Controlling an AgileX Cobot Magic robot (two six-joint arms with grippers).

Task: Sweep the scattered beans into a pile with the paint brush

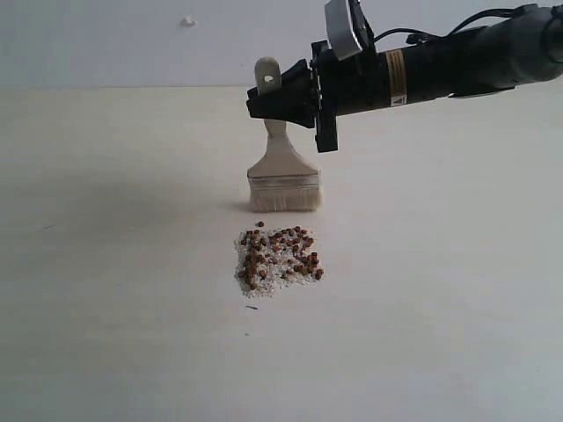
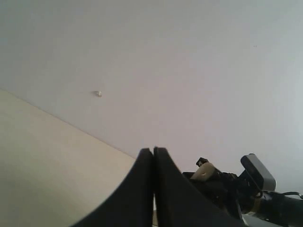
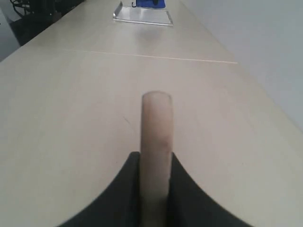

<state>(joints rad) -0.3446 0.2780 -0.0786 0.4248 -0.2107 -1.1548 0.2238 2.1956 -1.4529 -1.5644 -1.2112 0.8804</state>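
Exterior view, from the left: the pale table meets a light wall with one small white speck on it. Toward the middle, the beans lie on the tabletop in one tight patch, reddish-brown pellets mixed with off-white grains. A tiny dark fleck sits just in front of it. Just behind the patch stands the paint brush, upright, handle up. Its cream bristles point down to the table and stop a little short of the nearest beans. My right gripper clamps the wooden handle near its top, so the end with the hole pokes up above my jaws. My dark right arm stretches away to the right edge.

My left wrist view shows my left gripper up against the wall, its two black fingers pressed together with nothing between them. The handle tip and my other arm show low beside it.

My right wrist view looks along the handle, pinched between my two black fingers. Bare table runs beyond it to a clear-and-blue object at the far end, too distant to identify.
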